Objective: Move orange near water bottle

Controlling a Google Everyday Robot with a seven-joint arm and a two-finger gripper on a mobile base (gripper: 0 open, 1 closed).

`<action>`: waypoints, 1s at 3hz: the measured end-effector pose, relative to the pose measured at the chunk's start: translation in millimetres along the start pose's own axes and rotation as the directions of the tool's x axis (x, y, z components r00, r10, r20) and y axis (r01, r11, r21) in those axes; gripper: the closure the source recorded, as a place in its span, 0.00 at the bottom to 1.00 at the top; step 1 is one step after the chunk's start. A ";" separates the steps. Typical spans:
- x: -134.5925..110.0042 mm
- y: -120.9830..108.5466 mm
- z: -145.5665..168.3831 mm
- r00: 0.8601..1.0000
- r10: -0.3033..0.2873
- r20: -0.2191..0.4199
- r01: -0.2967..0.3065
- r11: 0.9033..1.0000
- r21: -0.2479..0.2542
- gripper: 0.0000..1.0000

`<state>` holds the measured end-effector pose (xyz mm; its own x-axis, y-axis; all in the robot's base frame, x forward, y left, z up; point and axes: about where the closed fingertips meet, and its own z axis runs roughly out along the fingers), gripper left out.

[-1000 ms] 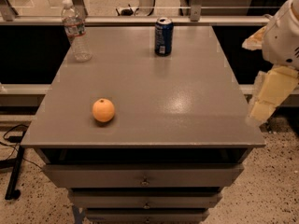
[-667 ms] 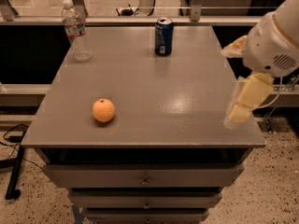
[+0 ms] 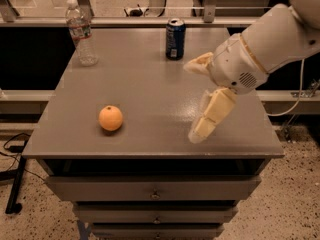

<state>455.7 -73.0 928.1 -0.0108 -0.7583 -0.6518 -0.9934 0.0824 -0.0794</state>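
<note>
Water bottle [image 3: 80, 31] — far-left corner, capped, upright; soda can [image 3: 175, 39] at far edge, middle. Orange [image 3: 110, 118] — near-left, well apart from both. My gripper [image 3: 192, 101] over near-right area, jaws spread, empty.

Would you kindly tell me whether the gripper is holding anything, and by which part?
Nothing is held: the gripper hangs open above the table, well apart from the orange.

Matt plastic hand [image 3: 194, 100] over smooth tabletop [image 3: 145, 84], clear plastic water bottle [image 3: 81, 34]
</note>
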 end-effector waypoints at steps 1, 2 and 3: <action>-22.6 5.3 29.5 0.994 -0.036 0.099 0.040 0.999 -0.035 0.00; -41.5 -0.7 66.7 0.981 -0.039 0.192 0.043 0.999 -0.018 0.00; -53.3 -10.1 83.6 0.969 -0.029 0.246 0.029 1.000 0.005 0.00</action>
<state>475.9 20.7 900.6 0.0466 -0.5779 -0.8148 -0.9928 0.0635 -0.1019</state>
